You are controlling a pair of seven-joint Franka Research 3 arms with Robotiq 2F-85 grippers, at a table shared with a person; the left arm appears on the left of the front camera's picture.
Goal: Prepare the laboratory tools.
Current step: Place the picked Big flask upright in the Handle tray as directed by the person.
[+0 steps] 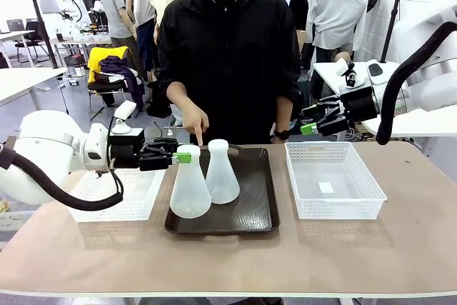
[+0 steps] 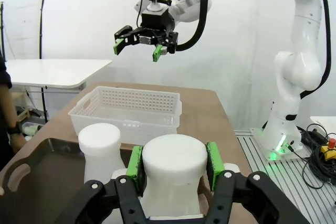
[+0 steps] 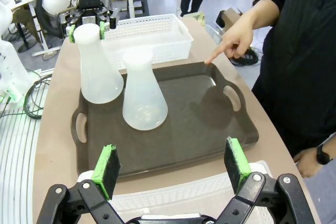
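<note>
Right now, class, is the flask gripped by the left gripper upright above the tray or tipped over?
Upright. The gripped flask is held base-down just above the tray, with the left gripper clamped around its neck.

A brown-topped table (image 1: 343, 248) carries three things set in a row along its far half. At the robot's left lies a white mesh plastic basket (image 1: 118, 201), partly hidden behind the left arm. In the middle lies a dark brown rectangular tray (image 1: 253, 208) with cut-out handles at its ends; two translucent conical flasks are upright, one standing on it and one held just above it, the nearer flask (image 1: 189, 191) just beside the farther flask (image 1: 221, 176), both toward the tray's left part, the rest of the tray bare. At the right lies a second white mesh basket (image 1: 332, 180), near the tray but apart from it, with a small white label on its floor
</note>
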